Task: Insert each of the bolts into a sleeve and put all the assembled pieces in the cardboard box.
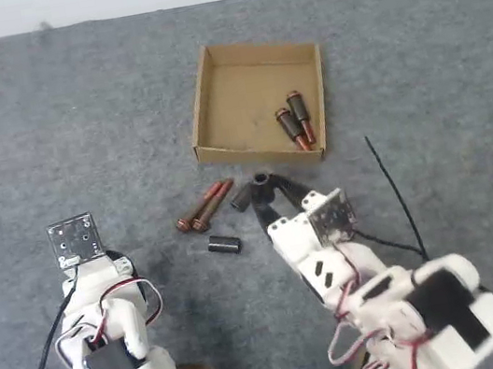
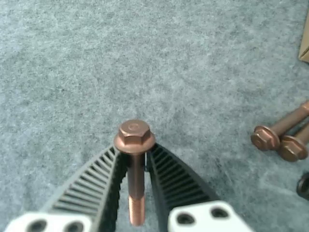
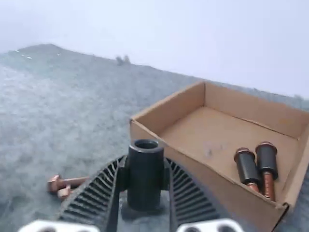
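Copper bolt (image 2: 134, 140) sits clamped in the left gripper (image 2: 135, 157), well left of the cardboard box (image 1: 242, 100). Two loose bolts (image 1: 205, 207) and two loose sleeves (image 1: 224, 243) lie before the box; the right gripper (image 3: 145, 162) pinches a black sleeve (image 3: 145, 181) there. Two assembled pieces (image 1: 295, 119) lie inside.

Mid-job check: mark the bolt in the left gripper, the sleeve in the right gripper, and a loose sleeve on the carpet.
Held bolt (image 2: 136, 176): left wrist view, on its shank.
Held sleeve (image 3: 145, 174): right wrist view, on its side wall.
Loose sleeve (image 1: 224, 243): high view, on its side.
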